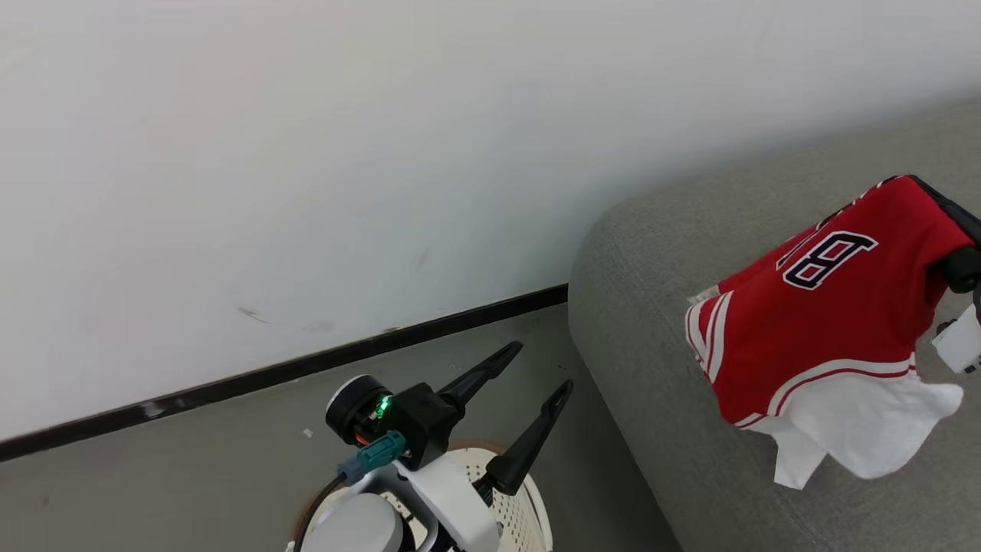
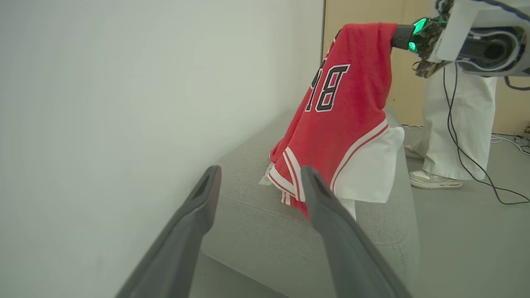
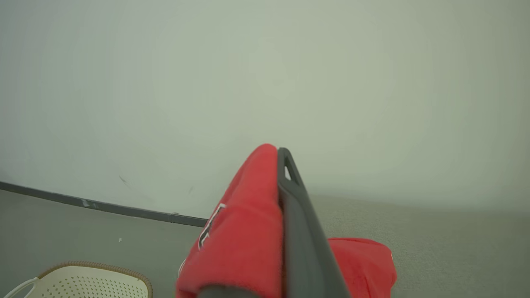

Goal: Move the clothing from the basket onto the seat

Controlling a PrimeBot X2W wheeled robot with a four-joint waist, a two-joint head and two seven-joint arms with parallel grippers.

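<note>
Wide-open, the left gripper [image 1: 542, 368] hangs over the cream perforated basket [image 1: 527, 515]; the right gripper [image 3: 276, 165] pinches a bunched fold of the soft, light red-and-white jersey [image 1: 828, 330] above the grey woven sofa [image 1: 651, 307].

Basket [image 1: 521, 515] mostly beyond the bottom edge.

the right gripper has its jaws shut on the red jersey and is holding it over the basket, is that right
Not over the basket. The right gripper has its jaws shut on the red jersey and is holding it over the grey sofa, as the head view shows.
</note>
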